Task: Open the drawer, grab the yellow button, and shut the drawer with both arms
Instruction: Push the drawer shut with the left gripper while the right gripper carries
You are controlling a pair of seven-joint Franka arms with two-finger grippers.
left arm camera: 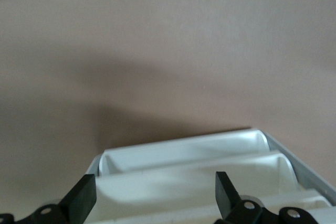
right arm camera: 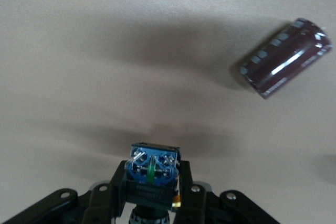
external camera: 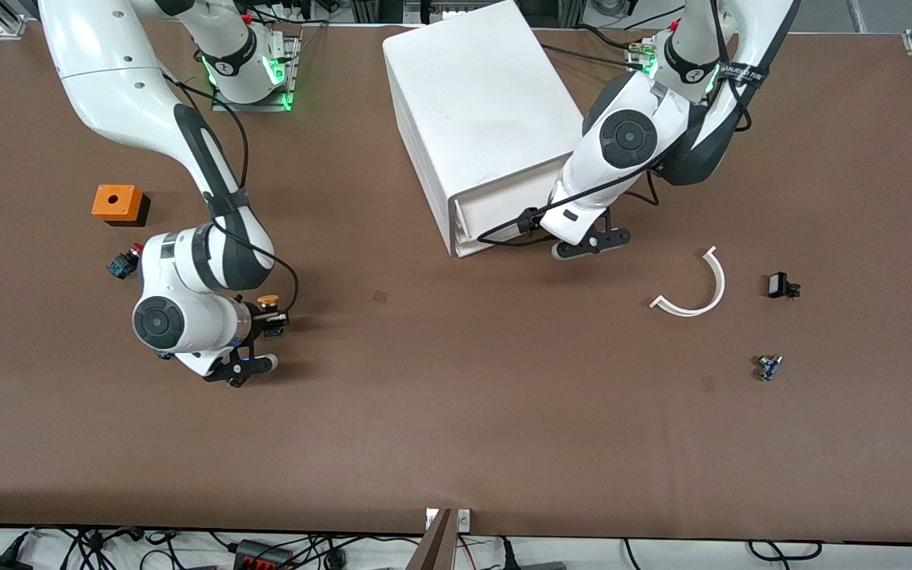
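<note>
Orange box (external camera: 117,203); red-capped button (external camera: 124,261); white arc (external camera: 693,286).

The right gripper (right arm camera: 152,195) does not hide the button's (right arm camera: 151,170) cap.

cabinet (external camera: 476,119) between arm bases | button (external camera: 268,302) toward right arm's end

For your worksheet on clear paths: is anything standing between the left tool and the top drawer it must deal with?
Nothing visible does. The left tool is open right at the cabinet's front, with the drawer directly before its fingers. The right tool holds the button over the table.
</note>
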